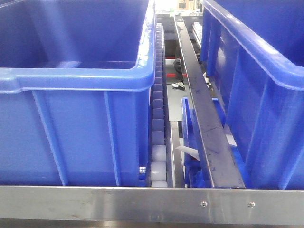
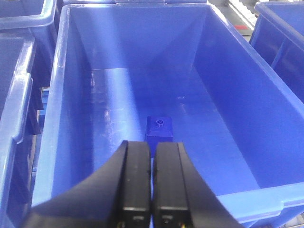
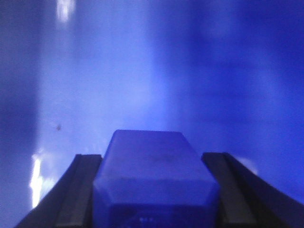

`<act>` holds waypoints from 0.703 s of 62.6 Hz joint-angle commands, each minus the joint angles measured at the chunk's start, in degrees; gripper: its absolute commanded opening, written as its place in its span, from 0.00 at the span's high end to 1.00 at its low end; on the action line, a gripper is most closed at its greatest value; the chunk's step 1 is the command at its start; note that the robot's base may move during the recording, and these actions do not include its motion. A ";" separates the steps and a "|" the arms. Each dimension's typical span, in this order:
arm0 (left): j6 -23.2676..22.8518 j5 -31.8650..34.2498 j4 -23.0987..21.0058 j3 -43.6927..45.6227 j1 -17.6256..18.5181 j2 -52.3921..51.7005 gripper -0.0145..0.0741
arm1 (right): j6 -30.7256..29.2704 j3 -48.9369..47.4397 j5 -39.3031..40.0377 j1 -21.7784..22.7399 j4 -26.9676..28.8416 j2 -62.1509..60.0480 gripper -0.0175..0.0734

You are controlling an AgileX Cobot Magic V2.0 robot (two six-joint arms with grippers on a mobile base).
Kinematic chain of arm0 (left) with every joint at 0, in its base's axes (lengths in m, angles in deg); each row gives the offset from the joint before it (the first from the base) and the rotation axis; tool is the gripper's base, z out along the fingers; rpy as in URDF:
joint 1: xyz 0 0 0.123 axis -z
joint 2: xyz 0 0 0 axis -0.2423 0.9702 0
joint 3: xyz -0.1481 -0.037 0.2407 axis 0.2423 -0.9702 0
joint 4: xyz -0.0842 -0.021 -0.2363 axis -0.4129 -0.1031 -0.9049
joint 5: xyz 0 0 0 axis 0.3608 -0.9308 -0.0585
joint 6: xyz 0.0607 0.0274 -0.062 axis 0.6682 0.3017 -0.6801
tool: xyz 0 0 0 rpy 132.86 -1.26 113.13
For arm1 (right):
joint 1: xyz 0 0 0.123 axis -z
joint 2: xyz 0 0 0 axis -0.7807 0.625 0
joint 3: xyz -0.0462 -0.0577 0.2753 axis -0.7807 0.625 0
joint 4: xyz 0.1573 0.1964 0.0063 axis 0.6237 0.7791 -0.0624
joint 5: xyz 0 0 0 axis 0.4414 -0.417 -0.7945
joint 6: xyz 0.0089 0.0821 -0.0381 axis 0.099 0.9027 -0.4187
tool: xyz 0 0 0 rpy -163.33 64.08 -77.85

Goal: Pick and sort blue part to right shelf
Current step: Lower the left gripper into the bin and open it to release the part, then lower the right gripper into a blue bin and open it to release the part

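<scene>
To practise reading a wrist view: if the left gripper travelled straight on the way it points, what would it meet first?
Probably the small blue part on the floor of the blue bin, just ahead of the shut left gripper; depth is uncertain.

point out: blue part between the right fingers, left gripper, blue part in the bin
held blue part [image 3: 154,173]: right wrist view, top face.
left gripper [image 2: 151,190]: left wrist view, seam between fingertips.
loose blue part [image 2: 159,129]: left wrist view, top face.

Three cams: one low front view, two wrist views looking into bins.

Front cam sits low behind a metal rail [image 1: 152,202], facing fwd between two blue bins, v. close. Left wrist cam looks down past its gripper [image 2: 152,190] into a bin [image 2: 71,95], mid range. Right wrist cam is v. near a blurred blue surface; shared area can't be told.
</scene>
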State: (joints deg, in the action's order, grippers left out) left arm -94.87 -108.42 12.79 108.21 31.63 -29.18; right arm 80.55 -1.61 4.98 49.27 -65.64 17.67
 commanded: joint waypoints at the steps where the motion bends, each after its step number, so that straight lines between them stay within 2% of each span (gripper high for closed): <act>1: -0.14 4.23 0.06 1.55 -0.04 0.43 0.70 | -0.54 -2.18 5.83 0.46 -1.42 1.47 0.52; 19: -0.14 4.23 0.06 1.55 -0.04 0.43 0.70 | -0.54 -2.31 5.64 0.46 -2.93 5.72 0.49; 34: -0.14 3.71 0.06 1.55 -0.04 0.34 0.70 | -0.48 -4.10 2.52 0.46 -3.04 5.72 0.13; 44: -0.14 0.34 0.74 1.55 -0.04 -0.73 0.70 | -0.48 -6.48 -0.83 0.46 -3.08 4.42 0.18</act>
State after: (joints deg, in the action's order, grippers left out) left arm -94.87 -110.53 12.83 108.21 31.63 -29.31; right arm 80.32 -5.22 3.54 49.44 -67.28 25.78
